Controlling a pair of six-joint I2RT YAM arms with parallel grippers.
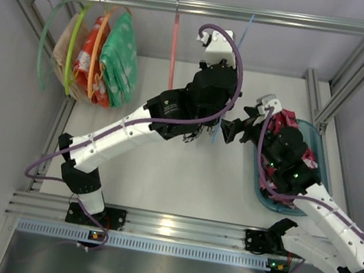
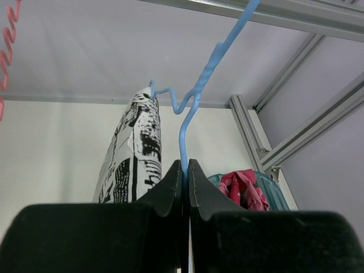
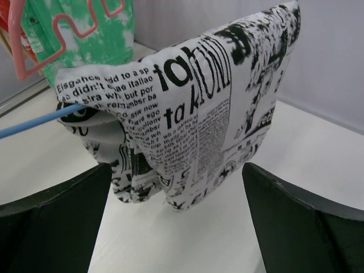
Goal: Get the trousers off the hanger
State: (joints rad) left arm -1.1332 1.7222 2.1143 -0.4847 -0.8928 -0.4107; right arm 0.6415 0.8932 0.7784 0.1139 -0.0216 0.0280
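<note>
The light-blue hanger point(image 2: 196, 96) hangs from the top rail point(image 1: 209, 9) and shows as a thin blue line in the top view point(image 1: 243, 35). My left gripper point(image 2: 185, 170) is shut on its vertical wire, just below the bends. The newspaper-print trousers point(image 2: 133, 153) are draped over the hanger's lower bar, left of that gripper. In the right wrist view the trousers point(image 3: 199, 114) hang folded over the blue bar point(image 3: 34, 122) above the table. My right gripper point(image 3: 176, 187) is open and empty, its jaws wide apart just below and in front of the trousers' lower edge. In the top view it point(image 1: 231, 129) faces the left gripper point(image 1: 205, 128).
A salmon-pink hanger point(image 1: 174, 52) hangs empty to the left of the blue one. Green, yellow-green and orange hangers with a green garment point(image 1: 122, 58) hang at the rail's left end. A teal bin point(image 1: 320, 141) with red-pink clothes point(image 1: 287, 125) lies under the right arm.
</note>
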